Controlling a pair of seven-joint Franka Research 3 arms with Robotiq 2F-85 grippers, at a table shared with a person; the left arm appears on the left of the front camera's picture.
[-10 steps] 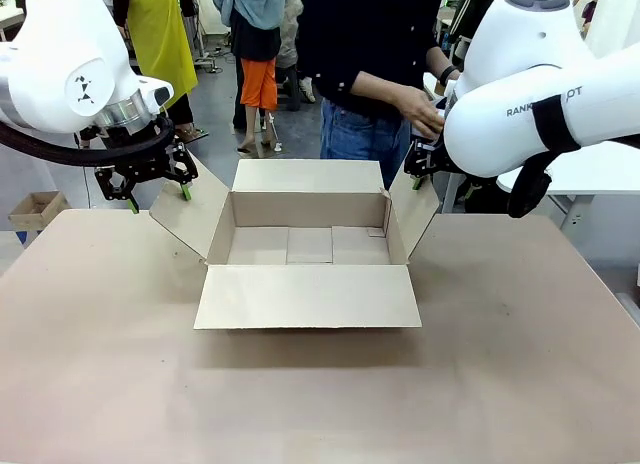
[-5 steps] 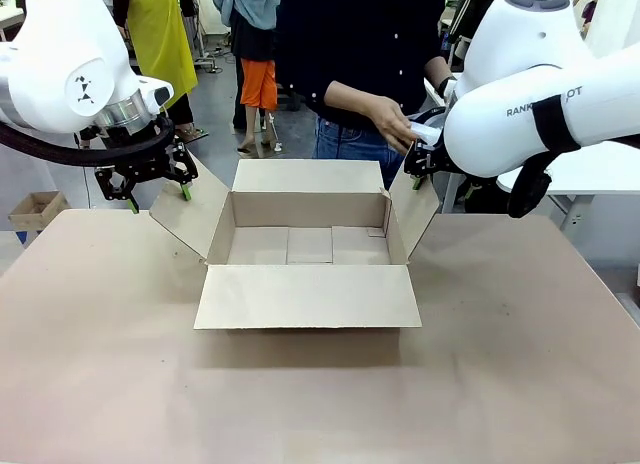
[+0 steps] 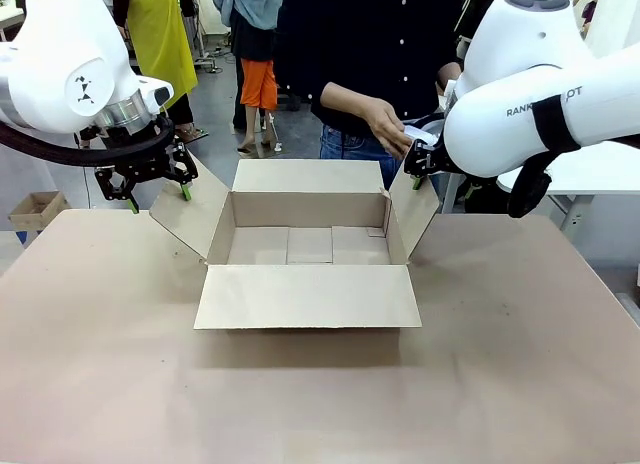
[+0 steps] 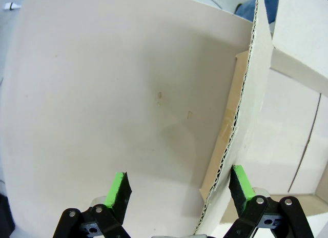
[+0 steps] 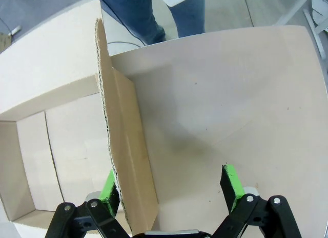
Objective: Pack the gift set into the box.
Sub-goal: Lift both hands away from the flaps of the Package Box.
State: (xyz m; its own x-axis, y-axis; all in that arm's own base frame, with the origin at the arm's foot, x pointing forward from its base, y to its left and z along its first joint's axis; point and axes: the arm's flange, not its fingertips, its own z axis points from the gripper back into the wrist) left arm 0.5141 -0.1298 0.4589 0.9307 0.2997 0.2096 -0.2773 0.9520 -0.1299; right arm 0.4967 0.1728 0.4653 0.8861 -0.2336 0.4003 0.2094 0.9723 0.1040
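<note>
Plainly, the box (image 3: 310, 209) stands wide open.

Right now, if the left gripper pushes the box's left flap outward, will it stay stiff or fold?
The left flap looks like thin corrugated board, so it would probably hinge at its crease rather than bend. The box is empty, likely light, and may slide. The left gripper is open astride the flap's edge.

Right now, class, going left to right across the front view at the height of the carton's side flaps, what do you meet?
Left tool → box's left flap → box's floor → box's right flap → right tool
</note>
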